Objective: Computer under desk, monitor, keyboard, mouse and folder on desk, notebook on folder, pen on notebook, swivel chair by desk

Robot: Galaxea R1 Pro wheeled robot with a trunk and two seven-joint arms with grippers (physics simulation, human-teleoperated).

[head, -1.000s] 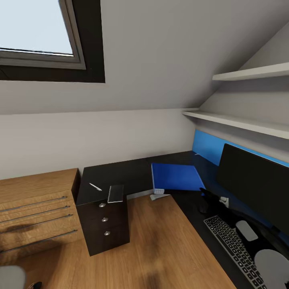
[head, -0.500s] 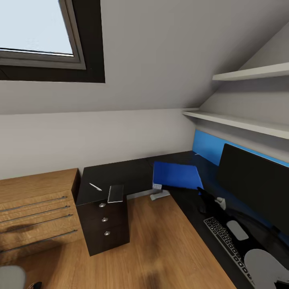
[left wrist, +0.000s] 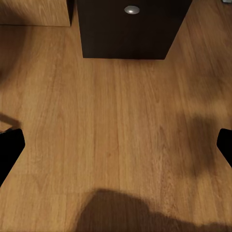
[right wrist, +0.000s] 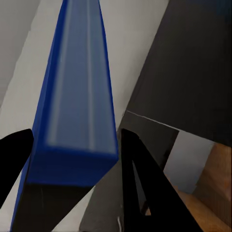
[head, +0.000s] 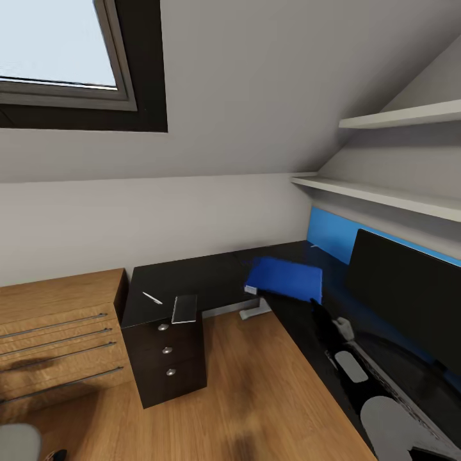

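My right gripper (head: 319, 310) is shut on a corner of the bright blue folder (head: 285, 280), which hangs tilted over the inner corner of the black desk (head: 211, 272). In the right wrist view the folder (right wrist: 77, 96) runs edge-on between the two black fingers of that gripper (right wrist: 72, 162). The monitor (head: 410, 301) stands on the desk's right wing, and my right arm covers the keyboard in front of it. On the left wing the thin white pen (head: 152, 298) lies beside the grey notebook (head: 185, 308). My left gripper (left wrist: 116, 145) is open above the wooden floor.
A light wooden drawer unit (head: 57, 333) stands left of the desk's black drawers (head: 168, 350), whose silver knob (left wrist: 131, 9) is in the left wrist view. The white pedestal leg (head: 255, 310) stands under the corner. Two wall shelves (head: 384, 192) hang above the monitor.
My right arm has drawn toward the view's left. The folder has turned at the corner. Pen and notebook have not moved.
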